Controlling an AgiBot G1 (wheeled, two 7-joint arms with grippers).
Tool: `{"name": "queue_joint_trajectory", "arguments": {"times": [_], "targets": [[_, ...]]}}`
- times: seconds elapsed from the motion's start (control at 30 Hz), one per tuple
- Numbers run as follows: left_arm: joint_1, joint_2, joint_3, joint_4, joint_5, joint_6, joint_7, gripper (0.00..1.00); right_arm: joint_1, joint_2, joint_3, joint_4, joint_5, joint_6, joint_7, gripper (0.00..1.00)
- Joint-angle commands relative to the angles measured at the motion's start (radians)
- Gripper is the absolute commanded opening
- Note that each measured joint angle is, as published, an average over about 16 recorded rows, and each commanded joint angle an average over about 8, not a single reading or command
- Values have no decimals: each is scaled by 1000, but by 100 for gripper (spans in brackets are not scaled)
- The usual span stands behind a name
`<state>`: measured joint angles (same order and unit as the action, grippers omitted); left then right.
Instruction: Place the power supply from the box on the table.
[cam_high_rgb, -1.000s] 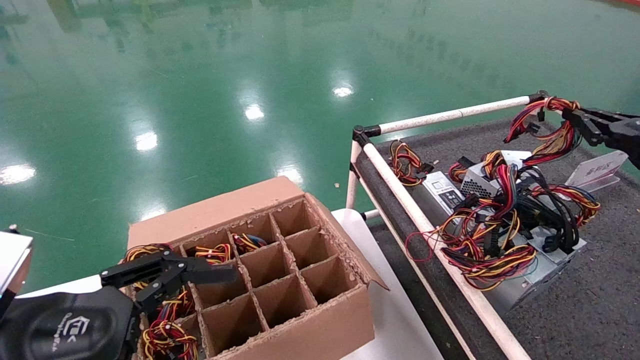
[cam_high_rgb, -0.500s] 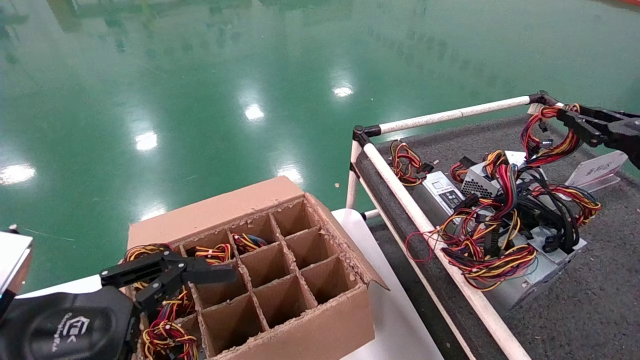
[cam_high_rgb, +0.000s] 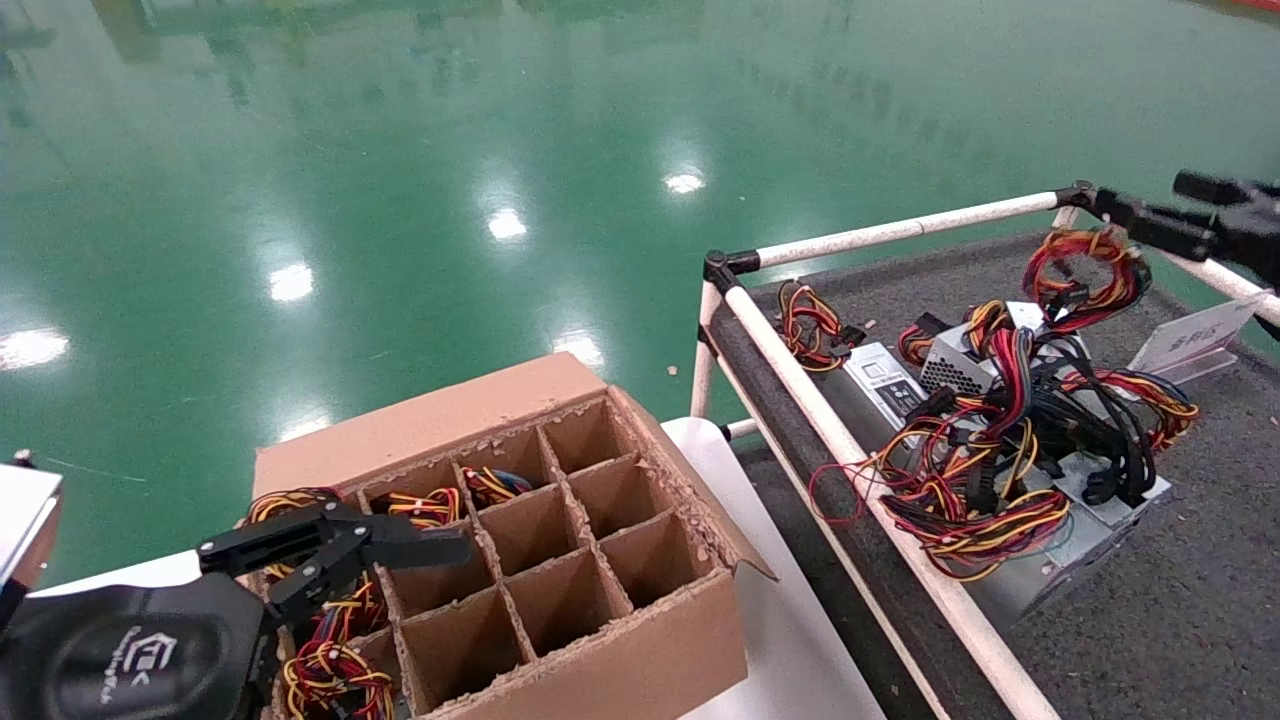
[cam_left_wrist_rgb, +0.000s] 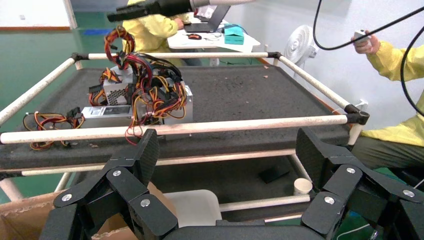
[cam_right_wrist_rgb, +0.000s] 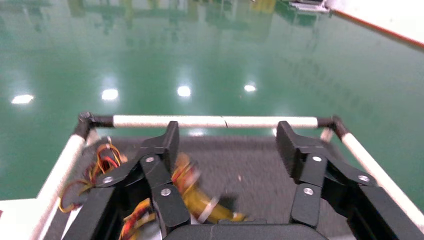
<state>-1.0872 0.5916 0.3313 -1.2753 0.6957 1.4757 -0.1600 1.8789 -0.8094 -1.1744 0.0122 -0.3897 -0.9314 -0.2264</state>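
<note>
- Your right gripper (cam_high_rgb: 1150, 205) hangs above the far corner of the table (cam_high_rgb: 1200, 600), fingers apart and empty; the wire bundle (cam_high_rgb: 1085, 275) lies loose beneath it.
- The power supply (cam_high_rgb: 965, 365) rests on the felt near the far edge, among other units, though the tangle hides much of its case.
- Lift straight up so no fingertip snags a wire loop.
- Your left gripper (cam_high_rgb: 340, 545) waits over the box (cam_high_rgb: 600, 650), fingers spread; aim it at a cell holding wires.

box (cam_high_rgb: 560, 560) left of table (cam_high_rgb: 1200, 560) | power supply (cam_high_rgb: 1090, 520) on table, seemingly
</note>
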Motion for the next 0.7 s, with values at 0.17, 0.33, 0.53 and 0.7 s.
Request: {"name": "queue_joint_trajectory", "arguments": {"times": [0.17,0.33,0.53,0.7], "targets": [[0,0,0,0,0,0,0,100,43,1,-14,25,-29,-6,-4,100],[0,0,0,1,0,0,0,100,18,9,23,89,-52,-29,10,100],[0,0,0,1,0,0,0,100,-66,29,113,211,-82,-84,51,100],[0,0,1,1,0,0,0,100,-139,45,189,315,-107,-131,87,100]]}}
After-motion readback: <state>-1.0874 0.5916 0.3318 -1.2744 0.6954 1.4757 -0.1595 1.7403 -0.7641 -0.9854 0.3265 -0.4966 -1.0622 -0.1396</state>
